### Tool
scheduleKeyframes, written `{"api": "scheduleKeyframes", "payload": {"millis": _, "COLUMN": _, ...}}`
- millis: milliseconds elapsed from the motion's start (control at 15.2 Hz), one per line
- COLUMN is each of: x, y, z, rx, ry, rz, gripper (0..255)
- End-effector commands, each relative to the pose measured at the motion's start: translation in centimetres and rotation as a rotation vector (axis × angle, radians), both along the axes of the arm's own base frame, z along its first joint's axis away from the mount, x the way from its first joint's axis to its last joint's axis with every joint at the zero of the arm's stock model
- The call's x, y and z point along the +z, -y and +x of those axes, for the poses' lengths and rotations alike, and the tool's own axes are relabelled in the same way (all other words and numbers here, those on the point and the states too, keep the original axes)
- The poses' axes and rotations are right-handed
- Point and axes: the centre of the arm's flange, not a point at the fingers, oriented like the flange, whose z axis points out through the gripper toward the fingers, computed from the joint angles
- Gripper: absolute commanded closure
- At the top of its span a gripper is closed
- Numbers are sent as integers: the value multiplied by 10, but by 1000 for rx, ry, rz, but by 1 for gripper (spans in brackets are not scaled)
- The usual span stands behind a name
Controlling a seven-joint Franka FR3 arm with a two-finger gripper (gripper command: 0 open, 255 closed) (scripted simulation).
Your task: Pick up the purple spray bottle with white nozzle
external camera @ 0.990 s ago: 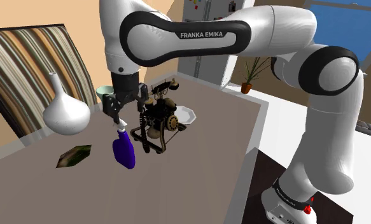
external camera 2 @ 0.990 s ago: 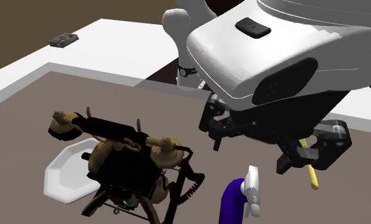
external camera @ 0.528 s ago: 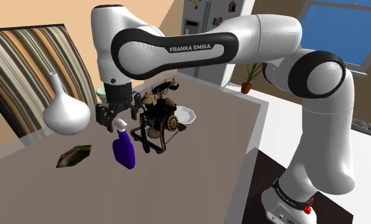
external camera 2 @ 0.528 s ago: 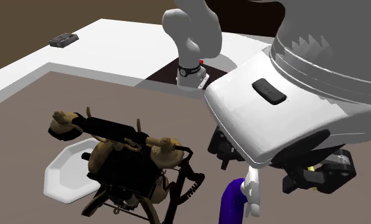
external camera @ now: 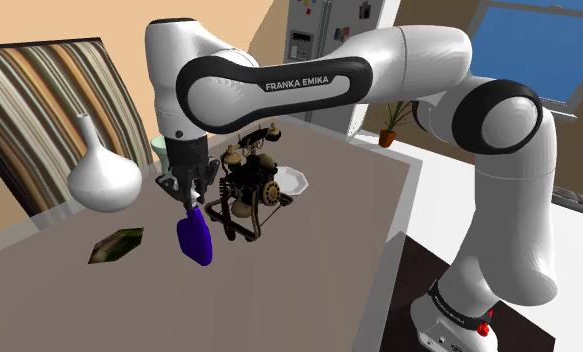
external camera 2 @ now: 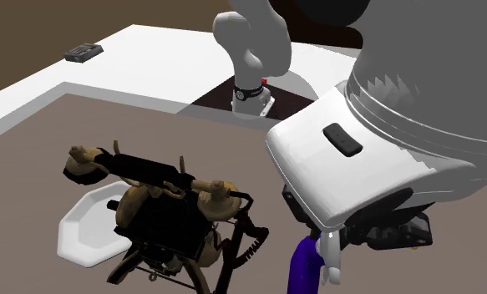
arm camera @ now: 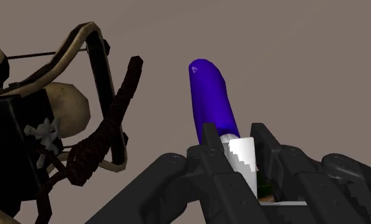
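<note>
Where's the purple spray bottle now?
The spray bottle stands left of centre in the shoulder view, on the table beside the antique telephone, nozzle clasped in the gripper.

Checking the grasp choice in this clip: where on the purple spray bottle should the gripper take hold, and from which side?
The white nozzle, from straight above. The purple spray bottle stands upright, its narrow nozzle topmost and its body wider below. The old telephone stands close beside it, so a side approach looks cramped.
</note>
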Motion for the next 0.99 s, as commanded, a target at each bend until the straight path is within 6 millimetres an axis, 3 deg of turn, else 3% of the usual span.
{"api": "scheduleKeyframes", "payload": {"millis": 0, "x": 0, "y": 0, "z": 0, "rx": 0, "ry": -1, "rz": 0, "gripper": 255}}
{"api": "scheduleKeyframes", "payload": {"millis": 264, "x": -1, "y": 0, "z": 0, "rx": 0, "ry": -1, "rz": 0, "gripper": 255}}
{"api": "scheduleKeyframes", "payload": {"millis": 924, "x": 52, "y": 0, "z": 0, "rx": 0, "ry": -1, "rz": 0, "gripper": 255}}
